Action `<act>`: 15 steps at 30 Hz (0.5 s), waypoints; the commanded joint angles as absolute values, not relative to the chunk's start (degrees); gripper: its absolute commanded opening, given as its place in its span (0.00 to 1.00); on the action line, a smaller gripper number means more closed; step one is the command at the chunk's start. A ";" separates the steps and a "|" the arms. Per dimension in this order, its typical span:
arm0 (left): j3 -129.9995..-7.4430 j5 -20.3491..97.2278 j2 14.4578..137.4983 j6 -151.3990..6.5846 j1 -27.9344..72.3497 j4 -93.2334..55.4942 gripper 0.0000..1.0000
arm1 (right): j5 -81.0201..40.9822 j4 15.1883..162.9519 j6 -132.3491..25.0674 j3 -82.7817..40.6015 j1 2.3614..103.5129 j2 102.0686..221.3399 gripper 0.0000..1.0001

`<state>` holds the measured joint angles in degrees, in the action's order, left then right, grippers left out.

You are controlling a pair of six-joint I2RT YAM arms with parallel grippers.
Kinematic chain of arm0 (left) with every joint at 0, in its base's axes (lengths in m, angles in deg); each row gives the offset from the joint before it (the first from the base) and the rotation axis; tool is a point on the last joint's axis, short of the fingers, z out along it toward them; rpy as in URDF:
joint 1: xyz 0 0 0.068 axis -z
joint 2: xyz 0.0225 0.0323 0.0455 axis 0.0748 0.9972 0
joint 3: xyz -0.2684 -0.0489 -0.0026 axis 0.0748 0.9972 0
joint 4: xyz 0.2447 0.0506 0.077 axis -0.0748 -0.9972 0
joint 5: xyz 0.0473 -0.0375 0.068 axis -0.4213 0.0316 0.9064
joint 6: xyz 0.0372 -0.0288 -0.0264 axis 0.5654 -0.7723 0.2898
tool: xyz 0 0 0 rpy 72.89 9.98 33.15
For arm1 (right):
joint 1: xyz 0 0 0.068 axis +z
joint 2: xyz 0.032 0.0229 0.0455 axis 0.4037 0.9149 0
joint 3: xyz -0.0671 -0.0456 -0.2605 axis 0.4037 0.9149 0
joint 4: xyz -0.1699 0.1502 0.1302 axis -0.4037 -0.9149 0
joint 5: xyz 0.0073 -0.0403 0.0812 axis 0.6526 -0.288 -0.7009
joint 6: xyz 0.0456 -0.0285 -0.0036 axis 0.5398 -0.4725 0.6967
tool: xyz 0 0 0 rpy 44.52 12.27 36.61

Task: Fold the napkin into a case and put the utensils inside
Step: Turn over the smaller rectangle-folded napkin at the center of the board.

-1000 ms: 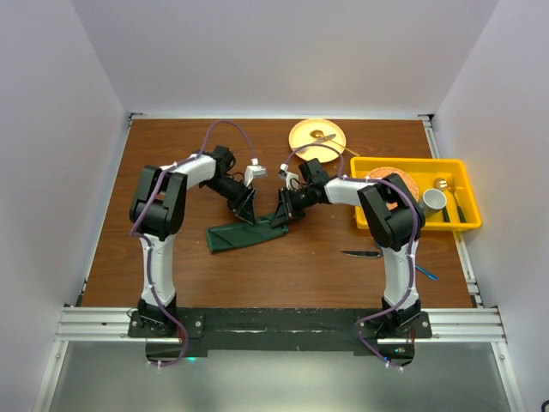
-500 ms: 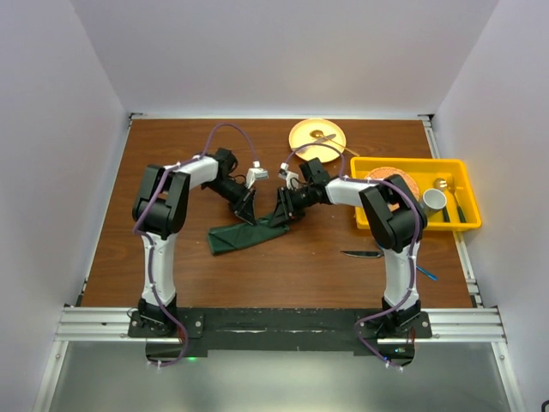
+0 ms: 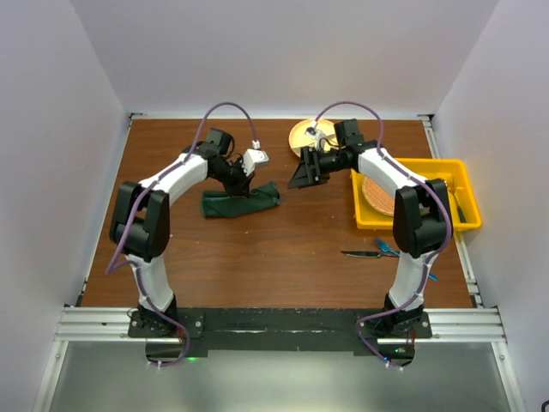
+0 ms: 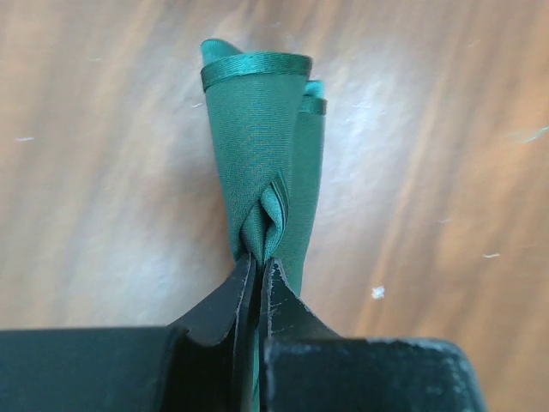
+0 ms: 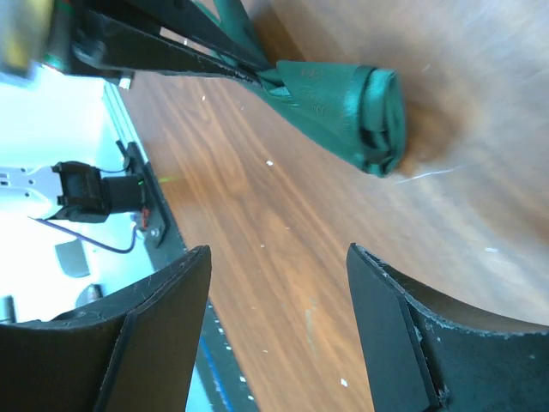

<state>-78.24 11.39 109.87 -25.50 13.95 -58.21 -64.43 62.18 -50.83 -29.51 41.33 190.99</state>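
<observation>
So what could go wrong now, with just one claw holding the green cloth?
The left gripper pinches the napkin near its middle only; if it lifts or drags, the folds may slip open. The right gripper is open and off the cloth, right beside the yellow plate; a careless swing might knock it.

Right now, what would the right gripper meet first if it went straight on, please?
Most likely the green napkin, which the left gripper pinches; depth is unclear, so the wooden table could come first.
</observation>
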 commanded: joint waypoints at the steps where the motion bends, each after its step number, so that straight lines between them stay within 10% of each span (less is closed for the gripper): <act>1: -72.85 23.12 102.80 -19.79 16.27 -44.21 0.00 | -63.54 55.30 -57.29 -32.12 39.54 190.84 0.69; 15: -49.83 41.95 93.74 -14.42 23.91 -14.15 0.00 | -56.76 58.73 -57.91 -38.88 38.93 196.37 0.73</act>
<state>-57.50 35.63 98.44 -17.89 19.96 -28.63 -58.33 57.92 -56.64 -35.60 38.86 196.24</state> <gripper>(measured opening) 0.044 0.726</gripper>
